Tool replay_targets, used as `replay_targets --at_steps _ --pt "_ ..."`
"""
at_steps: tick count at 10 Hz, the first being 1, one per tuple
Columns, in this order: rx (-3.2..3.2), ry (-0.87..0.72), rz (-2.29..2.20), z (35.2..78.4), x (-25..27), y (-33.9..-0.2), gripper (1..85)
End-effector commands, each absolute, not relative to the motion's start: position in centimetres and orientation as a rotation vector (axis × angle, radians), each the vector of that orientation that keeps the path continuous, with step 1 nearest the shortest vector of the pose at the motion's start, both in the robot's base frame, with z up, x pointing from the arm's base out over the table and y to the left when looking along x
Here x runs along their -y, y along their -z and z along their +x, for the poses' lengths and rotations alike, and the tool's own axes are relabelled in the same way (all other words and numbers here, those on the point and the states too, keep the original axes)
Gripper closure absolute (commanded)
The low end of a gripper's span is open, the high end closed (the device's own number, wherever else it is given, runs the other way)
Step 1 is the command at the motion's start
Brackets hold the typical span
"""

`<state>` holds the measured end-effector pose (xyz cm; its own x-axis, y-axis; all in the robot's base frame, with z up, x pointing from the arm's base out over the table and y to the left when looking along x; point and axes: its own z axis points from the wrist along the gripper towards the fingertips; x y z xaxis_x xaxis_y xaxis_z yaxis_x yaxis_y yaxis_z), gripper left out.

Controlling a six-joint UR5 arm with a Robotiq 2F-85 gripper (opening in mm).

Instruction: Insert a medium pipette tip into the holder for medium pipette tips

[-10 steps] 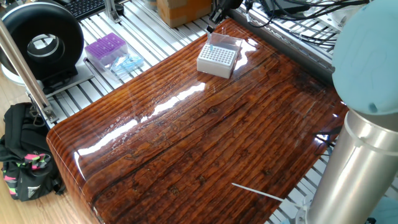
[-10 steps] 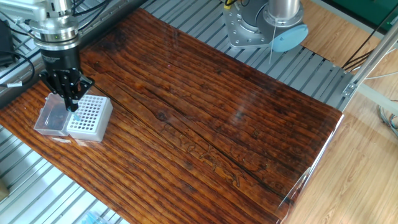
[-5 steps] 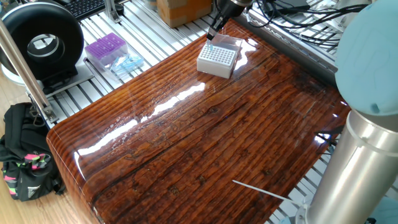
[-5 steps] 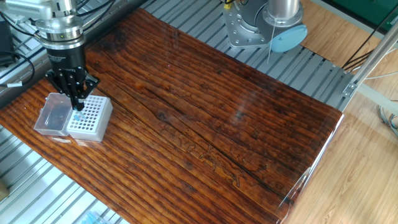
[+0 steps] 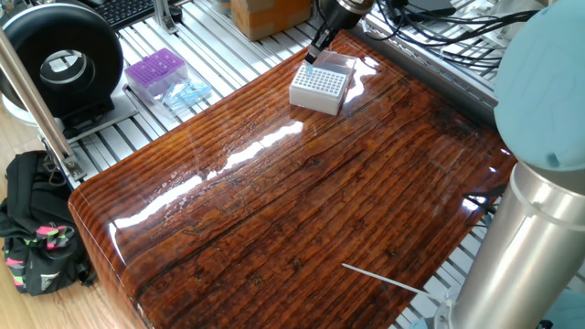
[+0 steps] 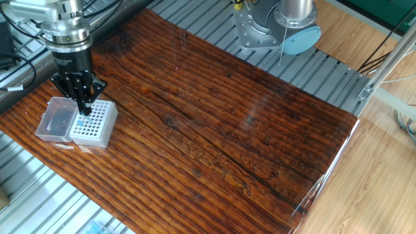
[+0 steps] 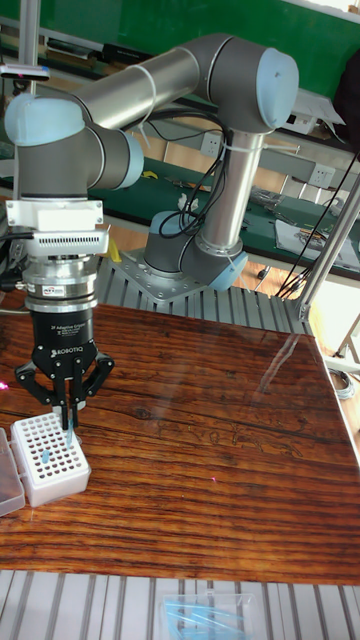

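Note:
The holder for medium pipette tips (image 5: 320, 87) is a small white box with a grid of holes, standing at a far corner of the wooden table; its clear lid part (image 6: 54, 121) lies beside it. My gripper (image 7: 68, 418) hangs tilted over the grid (image 6: 91, 122), shut on the medium pipette tip (image 7: 68, 436). The bluish tip points down from between the fingers. Its lower end is at the level of the holes on the side of the grid (image 7: 48, 450) away from the lid. Whether it sits inside a hole I cannot tell. The gripper (image 5: 316, 47) shows above the box's far edge.
A purple tip rack (image 5: 155, 73) and a blue packet (image 5: 187, 93) lie on the aluminium frame beside the table. A black round device (image 5: 59, 64), a cardboard box (image 5: 270, 14) and a backpack (image 5: 37, 228) surround it. A thin white cable tie end sticks out from the arm near the robot base (image 6: 279, 26).
The gripper has shifted from above the clear lid sideways over the holder's grid and come down a little, carrying the tip with it.

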<state>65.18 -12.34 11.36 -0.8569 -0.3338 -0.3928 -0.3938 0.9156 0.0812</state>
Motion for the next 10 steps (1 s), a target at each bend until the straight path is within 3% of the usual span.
replay_targets --at_steps 1,10 --pt "-2.700 -0.228 -0.526 65.09 12.40 -11.39 84.7" --pt "-2.678 -0.226 -0.515 65.97 12.29 -12.17 84.7"
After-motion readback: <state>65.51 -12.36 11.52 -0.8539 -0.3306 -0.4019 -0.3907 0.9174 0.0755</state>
